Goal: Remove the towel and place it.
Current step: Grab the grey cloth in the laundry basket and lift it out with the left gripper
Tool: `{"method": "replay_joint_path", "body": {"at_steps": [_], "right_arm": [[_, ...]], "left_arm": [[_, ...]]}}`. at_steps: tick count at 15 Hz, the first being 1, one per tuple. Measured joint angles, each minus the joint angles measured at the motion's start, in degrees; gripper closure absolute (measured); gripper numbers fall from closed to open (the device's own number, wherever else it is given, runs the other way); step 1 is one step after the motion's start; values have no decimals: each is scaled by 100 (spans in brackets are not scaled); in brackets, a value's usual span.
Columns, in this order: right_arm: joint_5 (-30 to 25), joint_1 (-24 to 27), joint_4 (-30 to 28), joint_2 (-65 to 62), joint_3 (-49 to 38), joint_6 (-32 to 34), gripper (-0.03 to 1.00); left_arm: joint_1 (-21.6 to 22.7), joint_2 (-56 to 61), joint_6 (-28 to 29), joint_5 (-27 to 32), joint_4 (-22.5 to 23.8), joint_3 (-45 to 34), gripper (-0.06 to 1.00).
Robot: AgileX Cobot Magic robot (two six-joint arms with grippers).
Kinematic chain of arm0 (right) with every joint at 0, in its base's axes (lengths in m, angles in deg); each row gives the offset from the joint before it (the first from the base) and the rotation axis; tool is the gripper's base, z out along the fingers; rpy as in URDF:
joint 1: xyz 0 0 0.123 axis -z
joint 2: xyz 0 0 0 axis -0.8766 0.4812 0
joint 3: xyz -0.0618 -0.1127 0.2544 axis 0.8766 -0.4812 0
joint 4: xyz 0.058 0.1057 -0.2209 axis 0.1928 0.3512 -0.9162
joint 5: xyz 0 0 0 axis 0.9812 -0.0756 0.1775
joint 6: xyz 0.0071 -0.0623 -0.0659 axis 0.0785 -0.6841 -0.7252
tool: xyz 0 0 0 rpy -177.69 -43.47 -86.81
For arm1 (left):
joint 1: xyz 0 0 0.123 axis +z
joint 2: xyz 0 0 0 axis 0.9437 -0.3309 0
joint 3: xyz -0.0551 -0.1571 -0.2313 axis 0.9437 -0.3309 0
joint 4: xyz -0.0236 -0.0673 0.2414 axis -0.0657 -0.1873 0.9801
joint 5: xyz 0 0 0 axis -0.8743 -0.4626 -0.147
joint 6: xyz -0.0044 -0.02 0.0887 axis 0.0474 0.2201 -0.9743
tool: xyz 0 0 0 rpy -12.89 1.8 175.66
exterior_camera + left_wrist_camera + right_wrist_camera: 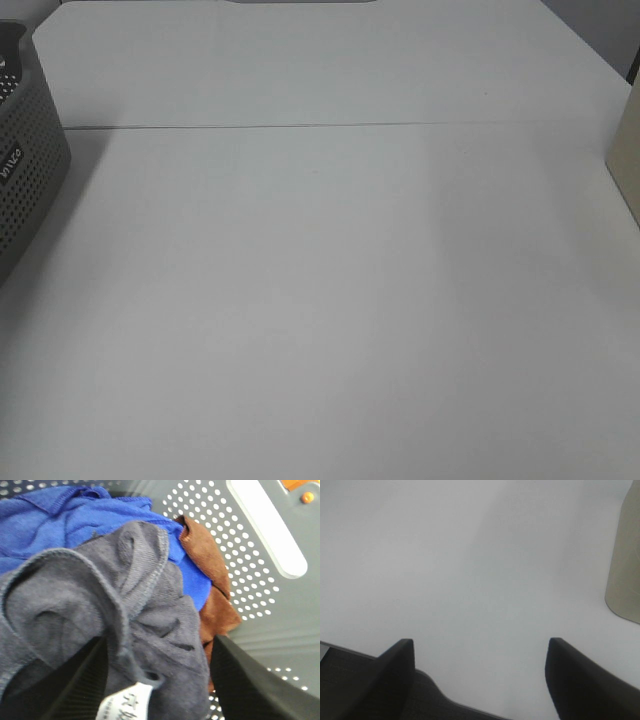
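Left wrist view: left claw point(160, 645) gapes wide astride the bunched towel point(75, 595) inside the basket point(260, 615) at the left edge of the tabletop point(320, 300), positioned for grasping; right claw point(480, 645) hangs open, empty.

White two-part tabletop point(330, 300) with a thin seam point(330, 125) across, under soft even light.

Left end effector point(160, 642): two matte black fingers point(75, 685), broad at the base and tapering toward the tip. One finger carries fine parallel ribbing on its face. The opposite finger point(250, 685) appears smooth, with a straight bevelled edge.

Right end effector point(480, 642): two matte black wedge-shaped fingers point(396, 672) with rounded tips. Their surface detail is too dark to resolve.
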Motion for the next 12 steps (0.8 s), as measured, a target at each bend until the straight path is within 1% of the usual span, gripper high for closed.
{"method": "replay_joint_path", "body": {"at_steps": [2,4,5,6,8,12], "right_arm": [[0,0,-69,0,0,120,26],[0,0,-103,0,0,138,26],[0,0,-103,0,0,138,26],[0,0,-103,0,0,138,26],[0,0,-103,0,0,143,26],[0,0,-103,0,0,143,26]], "left_arm": [[0,-11,0,264,29,6,42],[0,-23,0,367,86,6,43],[0,-29,0,378,126,6,46],[0,-29,0,390,160,6,50],[0,-29,0,390,269,6,63],[0,-29,34,390,309,6,86]]}}
